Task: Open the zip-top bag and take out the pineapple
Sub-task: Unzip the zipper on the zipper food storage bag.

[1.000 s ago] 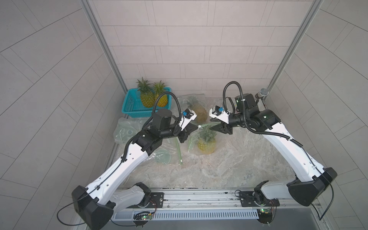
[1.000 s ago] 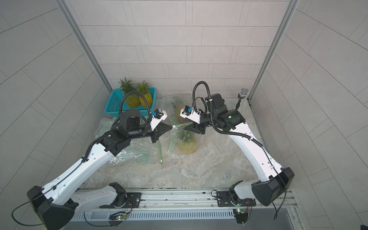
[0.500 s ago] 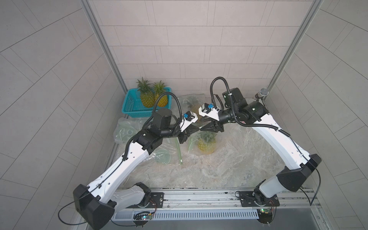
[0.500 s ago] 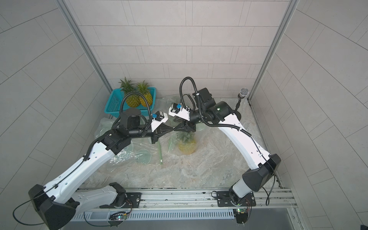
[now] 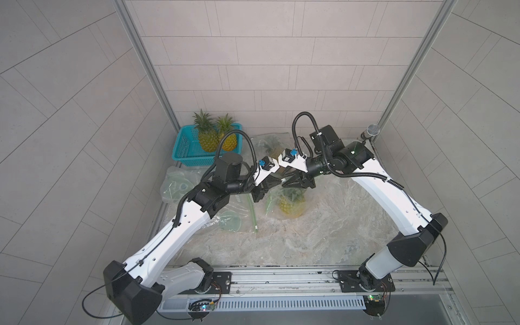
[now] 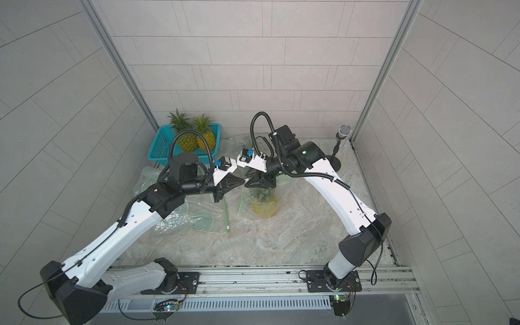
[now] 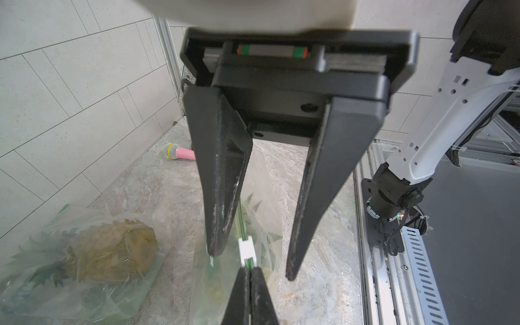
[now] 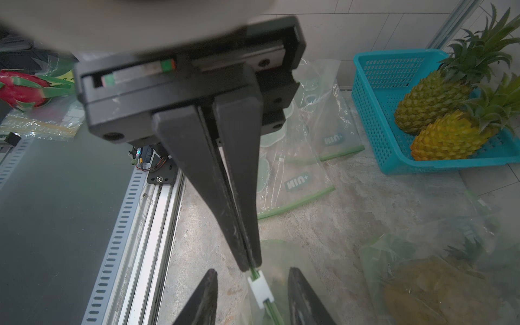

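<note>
While the two grippers meet tip to tip over the middle of the table (image 5: 309,242), the bag (image 5: 306,197) stands up under them with its top in the air. The pineapple (image 5: 291,206) is inside the bag. It sits upright on the table with its leaves pointing up, right below the grippers.

The left gripper (image 8: 250,263) has its two fingers pressed together. They pinch the green zip strip (image 8: 270,308) at the top of the bag. The white slider (image 8: 260,287) sits on the strip, just beside that pinch.

The right gripper (image 7: 251,265) comes from the other side with its fingers spread apart. The slider is between those two fingers. It is hard to tell if either finger touches it.

At the far left, a blue basket (image 5: 185,152) holds two more pineapples (image 5: 208,139). Flat empty bags (image 5: 177,183) lie on the left, near the basket. A second bag (image 7: 112,247) with a pineapple in it lies at the far side of the table, behind the grippers. A microphone (image 5: 372,130) stands in the far right corner.
</note>
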